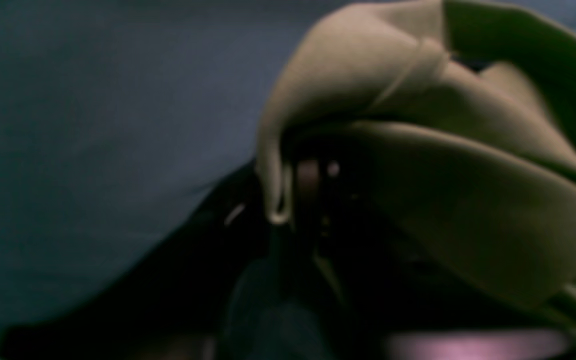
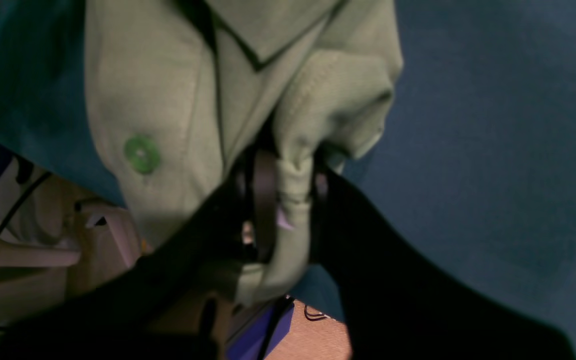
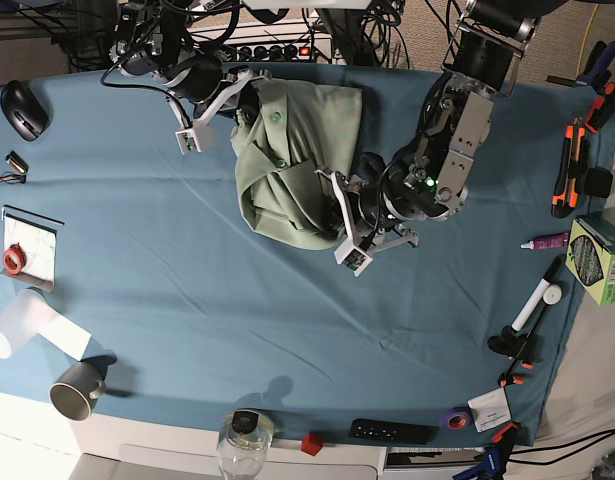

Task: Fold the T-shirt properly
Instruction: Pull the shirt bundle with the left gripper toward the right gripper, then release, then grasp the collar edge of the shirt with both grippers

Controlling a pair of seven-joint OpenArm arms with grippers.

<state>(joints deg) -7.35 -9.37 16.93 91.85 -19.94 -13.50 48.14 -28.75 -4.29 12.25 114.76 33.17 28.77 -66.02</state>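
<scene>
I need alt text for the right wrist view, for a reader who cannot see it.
The right end effector pinches a bunched fold of the pale green T-shirt, near a green button. Blue table cloth lies behind.

Right gripper (image 2: pixel 280 200) sits at the far edge of the T-shirt (image 3: pixel 292 160), jaws pinching a fold. Left gripper (image 3: pixel 339 215) grips its near-right edge, wrist bent, jaws hidden.

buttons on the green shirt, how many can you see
2 show. On the pale sage-green cotton T-shirt, one small green button sits near its far end, and another lower on the placket. Folds may hide more.
</scene>
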